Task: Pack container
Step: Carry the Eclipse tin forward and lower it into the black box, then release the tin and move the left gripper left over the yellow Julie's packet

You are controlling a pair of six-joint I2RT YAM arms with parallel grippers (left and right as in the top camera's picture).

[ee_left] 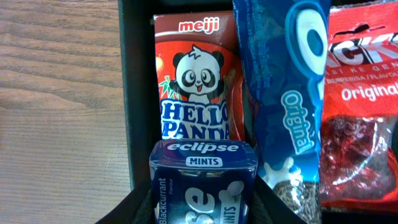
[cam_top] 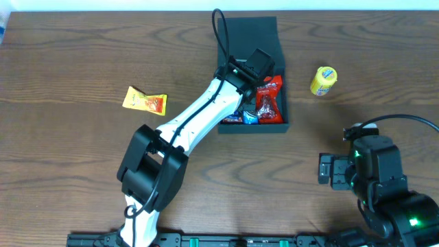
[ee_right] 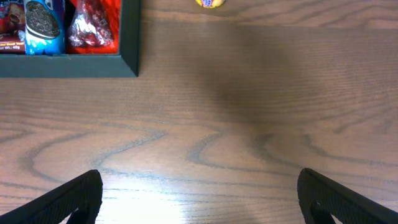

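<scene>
1. Two pincers under inspection.
2. Found left pincer (ee_left: 203,202) clenched on a rigid, glossy blue eclipse mints box (ee_left: 202,163), low inside the matte, dark, square-walled container (ee_left: 133,93).
3. Logged just beyond its tips, side by side: flat Hello Panda packet (ee_left: 196,81), crinkled blue Oreo packet (ee_left: 289,106), shiny red packet (ee_left: 360,106).
4. Found right pincer (ee_right: 199,202) released, fingers spread wide over the wood-grain table (ee_right: 249,124). Placed container ahead and to its left, and a yellow canister (ee_right: 208,2) straight ahead.
</scene>
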